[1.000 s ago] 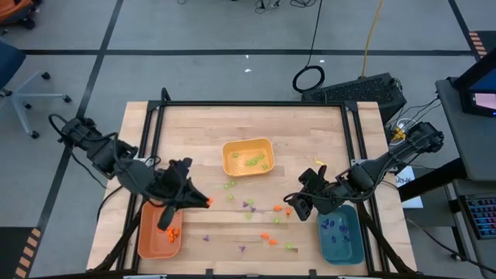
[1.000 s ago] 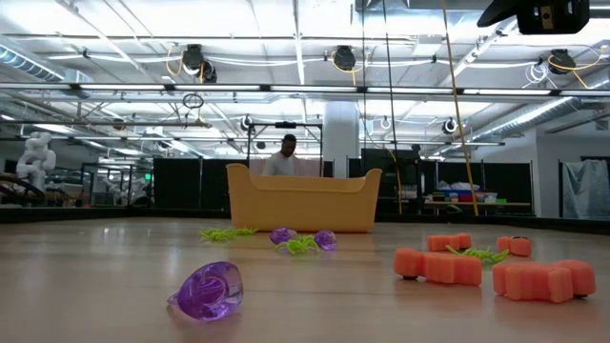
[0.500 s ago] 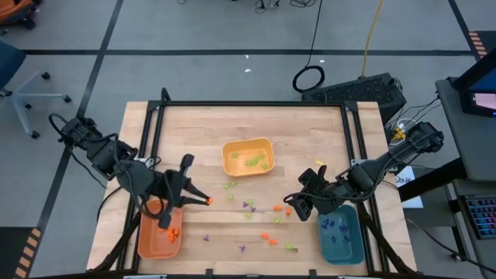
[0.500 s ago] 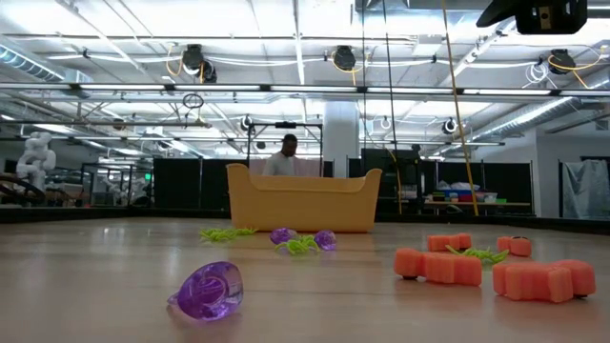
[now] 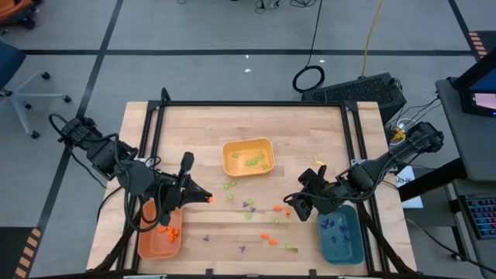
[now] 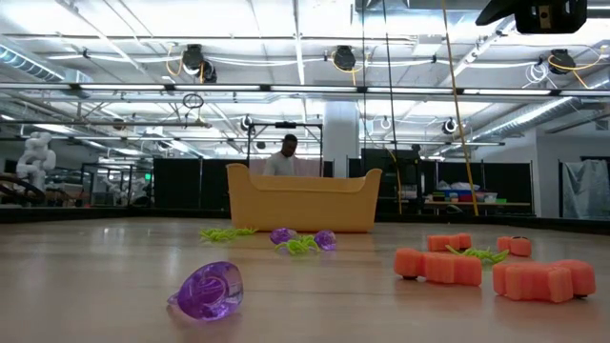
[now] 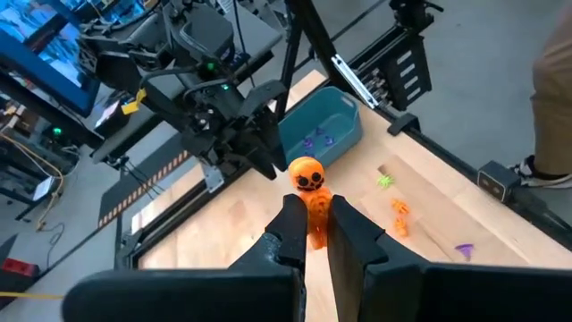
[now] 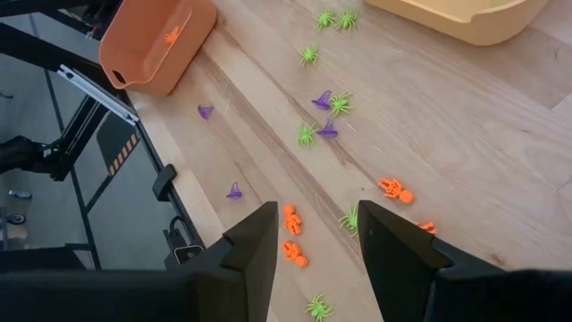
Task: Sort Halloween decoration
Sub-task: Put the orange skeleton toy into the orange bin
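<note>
Your left gripper has its jaws shut on an orange pumpkin figure beside the orange tray, ready for sorting, while your right gripper waits half-open, empty, over the desk.

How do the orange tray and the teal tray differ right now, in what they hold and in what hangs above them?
The orange tray sits at the table's near left; the teal tray sits at the near right. The orange tray holds small orange pieces; the teal tray holds purple ones. The left gripper, shut on an orange pumpkin-headed figure, is beside the orange tray; the right gripper, open and holding nothing, waits beside the teal tray. Both are rectangular bins with sorted pieces inside.
</note>
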`<action>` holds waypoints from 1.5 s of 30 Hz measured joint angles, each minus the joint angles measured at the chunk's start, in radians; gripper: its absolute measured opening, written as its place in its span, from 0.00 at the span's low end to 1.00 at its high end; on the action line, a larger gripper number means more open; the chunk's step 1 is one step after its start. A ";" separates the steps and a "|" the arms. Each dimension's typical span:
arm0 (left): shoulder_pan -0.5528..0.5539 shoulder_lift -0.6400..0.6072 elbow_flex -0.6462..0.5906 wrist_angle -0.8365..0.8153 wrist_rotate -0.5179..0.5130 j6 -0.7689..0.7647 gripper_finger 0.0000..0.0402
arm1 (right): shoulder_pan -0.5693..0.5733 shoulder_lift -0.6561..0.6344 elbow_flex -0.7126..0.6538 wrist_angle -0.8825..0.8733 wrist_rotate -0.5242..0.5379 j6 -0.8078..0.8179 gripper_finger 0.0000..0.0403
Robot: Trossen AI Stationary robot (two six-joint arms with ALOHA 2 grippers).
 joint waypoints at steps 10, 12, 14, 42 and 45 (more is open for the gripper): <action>0.000 0.000 0.000 -0.069 -0.018 -0.002 0.05 | 0.000 0.000 0.000 0.000 0.000 -0.008 0.35; 0.000 0.000 0.000 -0.078 -0.018 -0.002 0.05 | 0.000 0.000 0.000 0.000 -0.001 -0.011 0.35; 0.000 0.000 0.000 -0.081 -0.024 -0.005 0.05 | 0.000 0.000 0.000 -0.001 -0.001 -0.011 0.35; 0.000 0.000 0.000 -0.226 -0.070 -0.914 0.05 | 0.000 0.000 0.000 -0.008 0.003 -0.026 0.35; 0.000 0.000 0.000 -0.259 -0.067 -0.954 0.05 | 0.000 0.000 0.000 -0.008 0.003 -0.026 0.35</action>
